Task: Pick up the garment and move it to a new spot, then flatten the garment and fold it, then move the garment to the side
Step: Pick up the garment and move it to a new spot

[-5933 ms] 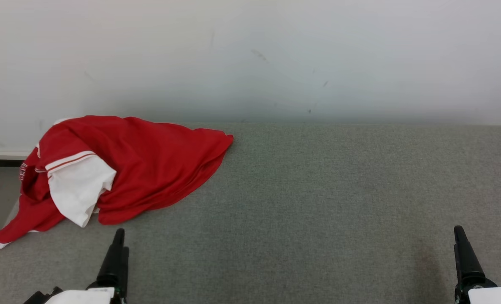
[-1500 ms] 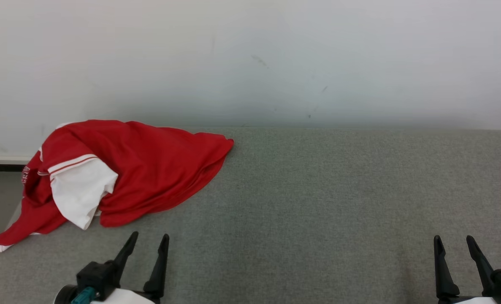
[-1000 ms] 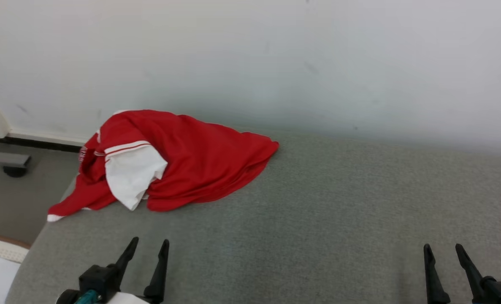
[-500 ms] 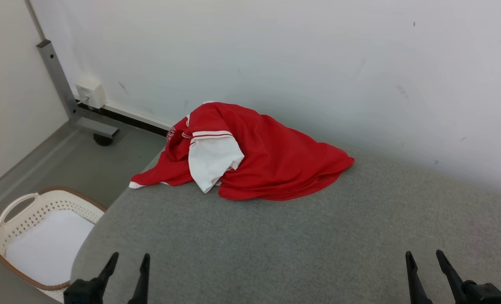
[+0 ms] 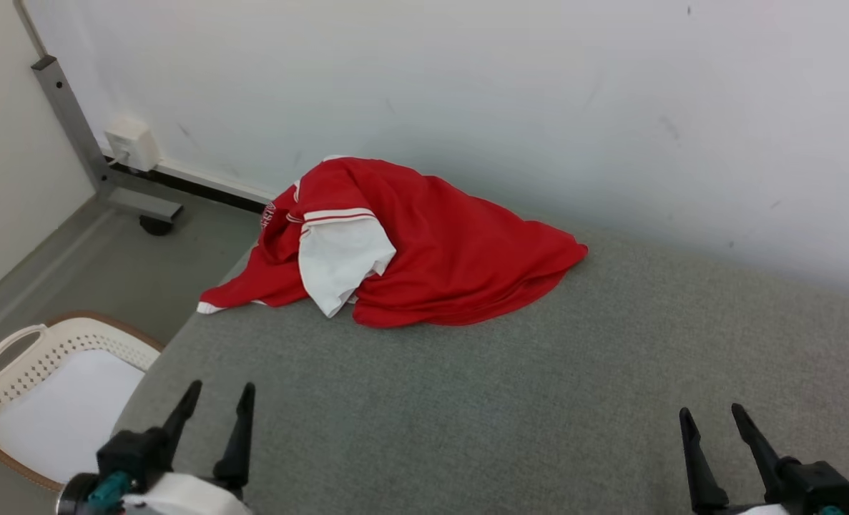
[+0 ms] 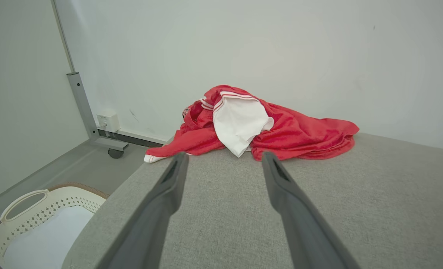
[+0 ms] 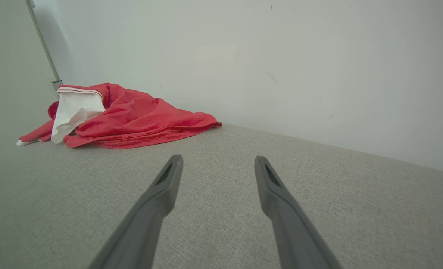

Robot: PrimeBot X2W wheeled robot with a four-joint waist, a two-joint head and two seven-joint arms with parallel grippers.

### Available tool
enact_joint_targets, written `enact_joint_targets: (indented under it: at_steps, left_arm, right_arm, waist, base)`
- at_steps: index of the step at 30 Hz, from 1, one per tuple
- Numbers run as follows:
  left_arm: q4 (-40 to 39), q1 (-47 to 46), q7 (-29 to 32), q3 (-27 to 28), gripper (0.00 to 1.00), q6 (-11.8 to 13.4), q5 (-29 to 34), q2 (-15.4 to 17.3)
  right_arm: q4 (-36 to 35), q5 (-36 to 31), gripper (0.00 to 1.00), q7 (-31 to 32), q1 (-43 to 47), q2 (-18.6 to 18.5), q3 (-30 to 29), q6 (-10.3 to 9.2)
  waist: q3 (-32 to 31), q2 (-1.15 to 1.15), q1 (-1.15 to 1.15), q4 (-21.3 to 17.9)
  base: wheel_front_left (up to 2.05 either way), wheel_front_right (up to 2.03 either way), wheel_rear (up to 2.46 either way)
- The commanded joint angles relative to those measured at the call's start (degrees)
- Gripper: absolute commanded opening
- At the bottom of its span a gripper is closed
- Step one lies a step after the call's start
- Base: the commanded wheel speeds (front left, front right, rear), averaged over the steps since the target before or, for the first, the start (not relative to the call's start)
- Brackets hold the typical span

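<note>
The garment (image 5: 453, 265) lies at two o'clock from the nearer left hand (image 5: 220, 390), ten o'clock from the right hand (image 5: 710, 413), both with fingers apart, empty.

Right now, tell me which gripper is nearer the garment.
The left gripper: the garment lies just ahead of it, while the right gripper stands far off to the other side. Both are open and empty.

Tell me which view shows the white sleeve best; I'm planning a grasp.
Left wrist view: the white sleeve sits large and central, draped over the red shirt. The head view shows it smaller, from above; the right wrist view, small at far left.
</note>
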Motion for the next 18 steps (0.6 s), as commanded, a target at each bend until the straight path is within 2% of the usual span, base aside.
enact_joint_targets:
  at_steps: [1, 5, 8, 18]
  left_arm:
    - [-0.07, -1.84, -0.04, 0.03, 1.00, 0.08, -1.18, 0.57]
    - [1.29, -7.04, -0.04, -1.82, 1.00, 0.08, -4.14, 2.03]
    - [3.86, -12.60, -0.04, -3.68, 1.00, 0.08, -7.56, 4.29]
    - [8.43, -33.80, 4.46, -10.57, 1.00, 0.08, -16.04, 13.59]
  right_arm:
    - [-0.40, -0.78, 1.00, 0.02, -1.12, -0.66, -0.31, -0.10]
    - [-1.42, -1.67, 1.00, 0.02, -3.42, -2.15, -0.32, -0.10]
    - [-2.40, -2.42, 1.00, 0.03, -5.64, -3.43, -0.36, -0.10]
    - [-8.46, -4.97, 1.00, 0.53, -13.41, -7.85, 0.53, -0.10]
  waist:
    - [1.87, 0.00, 0.00, -1.00]
    - [5.91, 0.00, 0.00, -2.52]
    - [9.33, 0.00, 0.00, -3.71]
    - [22.85, 0.00, 0.00, -6.44]
  base:
    - [0.00, 0.00, 0.00]
    - [0.00, 0.00, 0.00]
    - [0.00, 0.00, 0.00]
    - [0.00, 0.00, 0.00]
